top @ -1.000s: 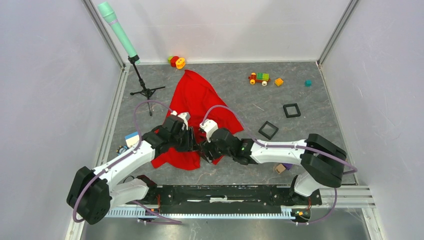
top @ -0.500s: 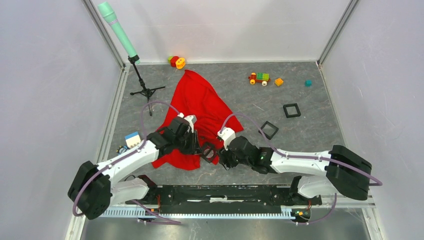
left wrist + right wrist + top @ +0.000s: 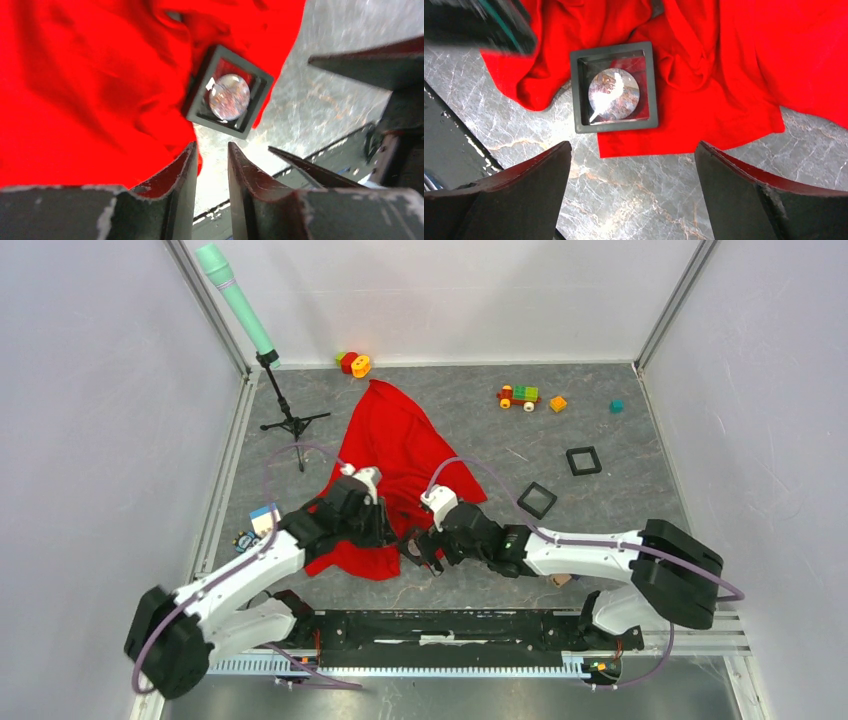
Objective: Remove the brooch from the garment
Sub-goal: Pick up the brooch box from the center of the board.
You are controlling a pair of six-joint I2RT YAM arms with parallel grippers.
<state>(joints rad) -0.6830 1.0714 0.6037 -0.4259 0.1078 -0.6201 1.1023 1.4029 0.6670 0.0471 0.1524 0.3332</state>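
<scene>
The red garment (image 3: 400,445) lies spread on the grey marble table. The brooch (image 3: 411,540), a black square frame with a round silvery centre, lies on the garment's near edge. It shows in the left wrist view (image 3: 229,96) and in the right wrist view (image 3: 614,95). My left gripper (image 3: 385,527) is just left of the brooch over the cloth. In its wrist view (image 3: 212,150) the jaws stand a narrow gap apart with nothing between them. My right gripper (image 3: 428,548) hovers just right of the brooch. In its wrist view (image 3: 634,150) it is wide open and empty.
A green microphone (image 3: 240,305) on a tripod stands at the back left. A toy train (image 3: 518,396), coloured blocks and rings (image 3: 353,363) lie at the back. Two black square frames (image 3: 583,460) (image 3: 537,500) lie to the right. A small blue-white block (image 3: 264,517) lies to the left.
My right gripper drew back to the right, then returned left close to the brooch. My left gripper pushed right, then pulled back left. The brooch stays on the garment's edge.
</scene>
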